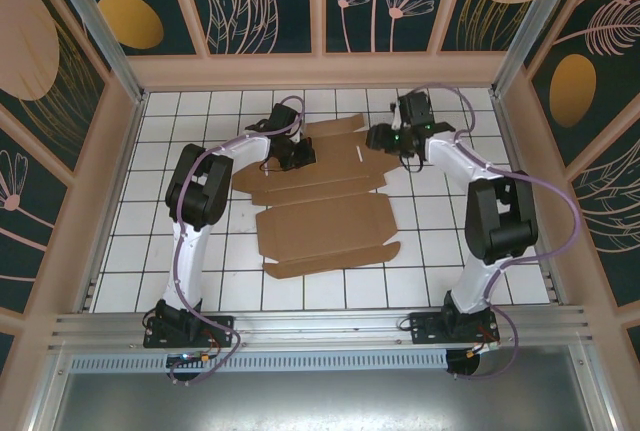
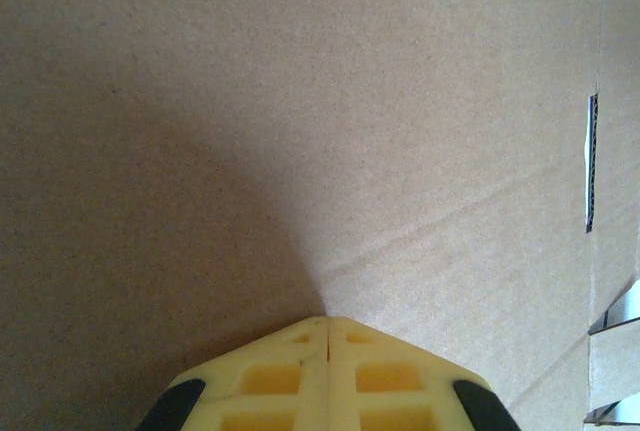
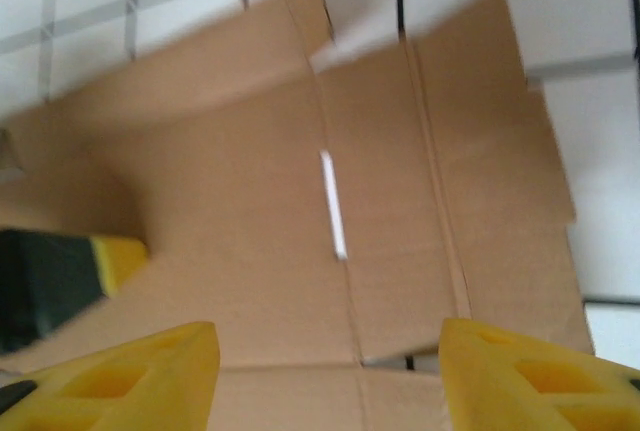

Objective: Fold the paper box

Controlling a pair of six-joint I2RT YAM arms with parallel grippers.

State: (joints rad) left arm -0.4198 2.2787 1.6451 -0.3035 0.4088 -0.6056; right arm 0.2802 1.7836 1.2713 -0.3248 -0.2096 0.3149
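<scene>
White tiled counter (image 1: 440, 241) w/ grey grid lines takes up most of the top view. The plain brown, flat die-cut cardboard paper box (image 1: 320, 221) lies unfolded at ctr of the counter, btwn the two arms, flaps spread out to near and far. Its near edge sits well short of the arm bases, and its far flaps reach up btwn the two claws.

White-and-black left arm (image 1: 195, 191) reaches in from near left and bends over the far-left part of the sheet. White-and-black right arm (image 1: 490, 216) reaches from near right to the far-right corner.

Left claw (image 1: 297, 156) is over the far-left panel. In the left wrist view its yellow fingers are shut tight, nothing btwn them (image 2: 328, 331). The tips point at bare cardboard (image 2: 300, 101) and their shadow runs right up to them. Touching or just above, can't tell.

Right claw (image 1: 383, 138) is at the box's far-right edge. In the right wrist view the yellow fingers stand wide apart, gripping nothing (image 3: 328, 351), w/ cardboard (image 3: 240, 251) below them. That view is blurred.

Thin white slot (image 3: 333, 206) is cut in the panel beside a fold line. It also shows at the right edge of the left wrist view (image 2: 591, 161).
</scene>
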